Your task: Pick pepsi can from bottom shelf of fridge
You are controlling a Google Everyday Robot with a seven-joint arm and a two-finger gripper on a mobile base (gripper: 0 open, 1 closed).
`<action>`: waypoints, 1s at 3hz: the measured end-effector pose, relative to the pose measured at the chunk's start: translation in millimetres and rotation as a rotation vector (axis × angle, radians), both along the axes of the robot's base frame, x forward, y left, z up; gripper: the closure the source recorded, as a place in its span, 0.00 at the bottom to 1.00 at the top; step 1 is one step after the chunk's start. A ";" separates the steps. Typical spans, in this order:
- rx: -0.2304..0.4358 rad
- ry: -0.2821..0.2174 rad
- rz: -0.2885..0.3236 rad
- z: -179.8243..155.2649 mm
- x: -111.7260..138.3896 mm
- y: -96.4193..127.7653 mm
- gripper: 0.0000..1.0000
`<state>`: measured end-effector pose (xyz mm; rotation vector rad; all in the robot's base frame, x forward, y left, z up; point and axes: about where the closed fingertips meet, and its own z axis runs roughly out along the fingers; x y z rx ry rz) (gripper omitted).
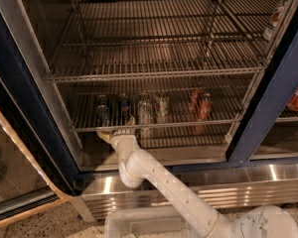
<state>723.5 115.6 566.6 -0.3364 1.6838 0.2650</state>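
Observation:
The fridge [20, 98] stands with its door open, showing steel wire racks. On the bottom shelf [188, 125] stand two dark blue cans. I take the pepsi can [122, 108] to be the right one, with a similar dark can [102, 115] to its left. My gripper [117, 128] is at the shelf's front rail, just in front of and slightly below these two cans. Its pale fingers [104, 134] are spread apart and hold nothing. The white arm [159, 182] reaches up from the lower right.
Two silvery cans [145, 112] and two red cans [199, 104] stand to the right on the same shelf. The larger racks [154, 68] above are bare but for a can at the right end. A blue frame post [268, 108] borders the right; a steel kick plate [258, 175] runs below.

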 end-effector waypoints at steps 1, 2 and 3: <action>-0.012 0.000 0.011 1.6 7.7 12.1 0.13; -0.017 -0.002 0.025 3.7 12.2 26.1 0.14; -0.020 0.001 0.028 2.6 19.7 40.5 0.18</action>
